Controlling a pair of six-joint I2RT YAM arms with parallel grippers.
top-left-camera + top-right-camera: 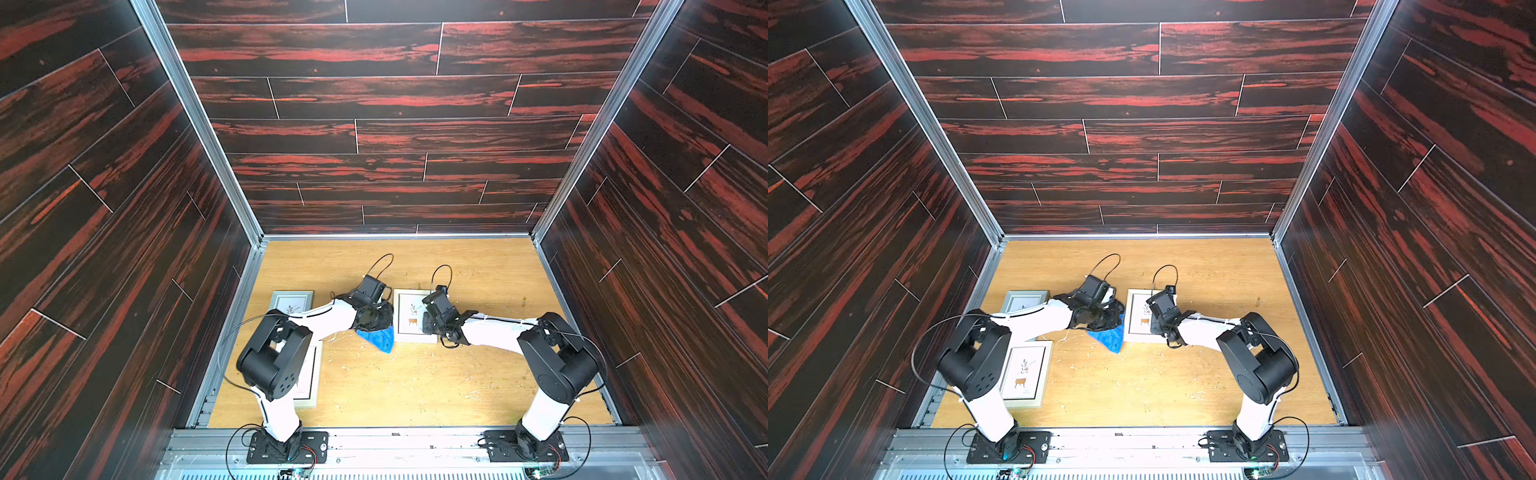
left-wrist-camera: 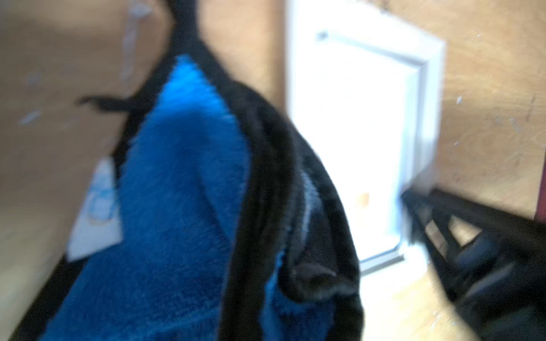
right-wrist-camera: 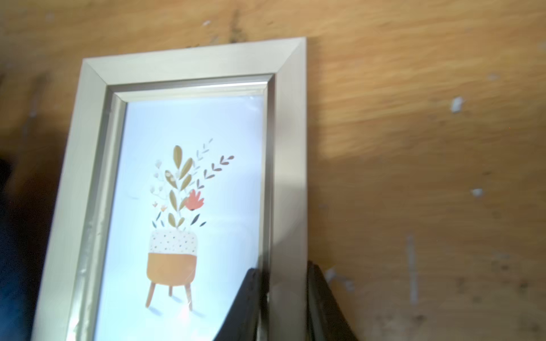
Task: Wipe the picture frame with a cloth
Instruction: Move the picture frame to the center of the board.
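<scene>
A silver picture frame [image 1: 409, 316] [image 1: 1139, 316] [image 3: 189, 124] with a potted-plant print lies flat on the wooden table. My right gripper [image 3: 285, 298] [image 1: 429, 323] is shut on the frame's right-hand bar, one finger [image 3: 248, 304] over the glass, the other outside the bar. My left gripper [image 1: 374, 318] is shut on the bright blue cloth [image 1: 380, 338] [image 1: 1111, 337] [image 2: 177, 192]. The cloth hangs in a point just beside the frame's left edge. Its folds hide the left jaws in the left wrist view.
A grey frame [image 1: 291, 300] [image 1: 1022, 300] lies at the back left of the table. A third frame [image 1: 1025, 372] [image 1: 309, 374] lies near the front left, partly under my left arm. Dark walls enclose the table [image 1: 415, 386] on three sides.
</scene>
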